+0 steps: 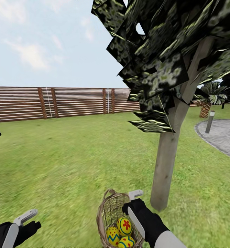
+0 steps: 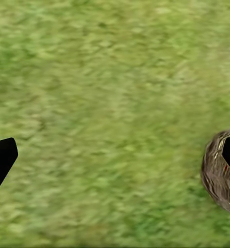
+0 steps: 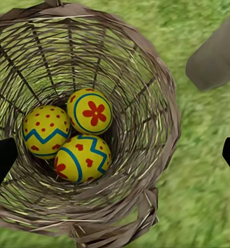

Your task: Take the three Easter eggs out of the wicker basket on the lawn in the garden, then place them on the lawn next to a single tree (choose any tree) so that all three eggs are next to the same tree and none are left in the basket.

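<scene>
The wicker basket (image 1: 109, 215) stands on the lawn (image 1: 70, 155) close to the foot of the tree, whose grey-brown trunk (image 1: 170, 151) rises just to its right. Three Easter eggs lie together at the basket's bottom: one with a red flower (image 3: 90, 111), one with red dots and a blue zigzag (image 3: 46, 132), one with hearts and a blue band (image 3: 83, 158). My right gripper (image 1: 130, 202) hovers open over the basket's right rim, its fingertips (image 3: 1, 161) wide apart and holding nothing. My left gripper (image 1: 27, 223) hangs open above bare grass, left of the basket (image 2: 220, 170).
A brown slatted fence (image 1: 59, 101) closes the lawn at the back. A grey paved round area (image 1: 221, 136) with a short bollard (image 1: 209, 121) lies to the right, a small palm (image 1: 206, 103) behind it. Leaf clusters (image 1: 156, 51) hang low overhead. Open grass stretches left.
</scene>
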